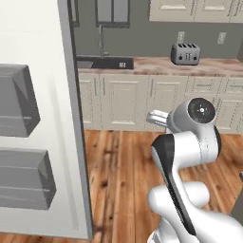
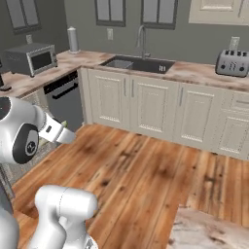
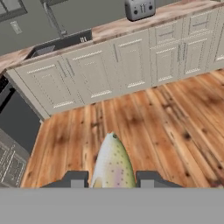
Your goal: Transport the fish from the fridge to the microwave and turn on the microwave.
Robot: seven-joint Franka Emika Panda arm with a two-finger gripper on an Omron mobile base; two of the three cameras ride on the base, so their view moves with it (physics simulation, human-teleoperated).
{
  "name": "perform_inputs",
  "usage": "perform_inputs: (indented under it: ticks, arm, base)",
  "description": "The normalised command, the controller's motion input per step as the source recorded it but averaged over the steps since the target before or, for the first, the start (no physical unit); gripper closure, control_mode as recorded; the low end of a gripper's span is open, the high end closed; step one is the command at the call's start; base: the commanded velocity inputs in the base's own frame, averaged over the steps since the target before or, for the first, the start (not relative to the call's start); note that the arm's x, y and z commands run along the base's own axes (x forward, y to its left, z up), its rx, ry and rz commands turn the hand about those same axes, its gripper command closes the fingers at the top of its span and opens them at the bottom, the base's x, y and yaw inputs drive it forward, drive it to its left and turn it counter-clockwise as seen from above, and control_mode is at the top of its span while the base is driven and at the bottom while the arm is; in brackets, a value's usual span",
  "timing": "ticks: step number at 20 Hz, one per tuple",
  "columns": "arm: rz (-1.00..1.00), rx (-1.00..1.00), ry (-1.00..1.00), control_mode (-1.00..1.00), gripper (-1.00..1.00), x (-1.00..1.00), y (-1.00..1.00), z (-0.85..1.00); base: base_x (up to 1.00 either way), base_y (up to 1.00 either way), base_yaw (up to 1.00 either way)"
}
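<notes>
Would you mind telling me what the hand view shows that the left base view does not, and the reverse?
Hand view alone: the fish clamped between the gripper fingertips, carried above the wood floor, and the dark dishwasher front at the left. Left base view alone: the open fridge door with its grey door bins, and the robot arm. Both share: the toaster on the counter, the sink, and the cream cabinet doors.

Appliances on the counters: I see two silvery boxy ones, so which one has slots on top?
The chrome toaster on the wood-look counter right of the dark sink. The grey countertop microwave in the left corner has a dark glass front door instead.
</notes>
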Motion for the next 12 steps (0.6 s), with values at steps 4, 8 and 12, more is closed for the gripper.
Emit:
perform_inputs:
  ticks: [4,8,12]
  arm:
    - [0.0,0.0,0.0,1.0,1.0,0.0,0.0,0.0]
    - [0.0,0.0,0.0,1.0,1.0,0.0,0.0,0.0]
    - [0.0,0.0,0.0,1.0,1.0,0.0,0.0,0.0]
  base:
    - [0.59,-0.33,-0.13]
    - [0.62,-0.33,-0.12]
    - [0.65,-0.34,-0.12]
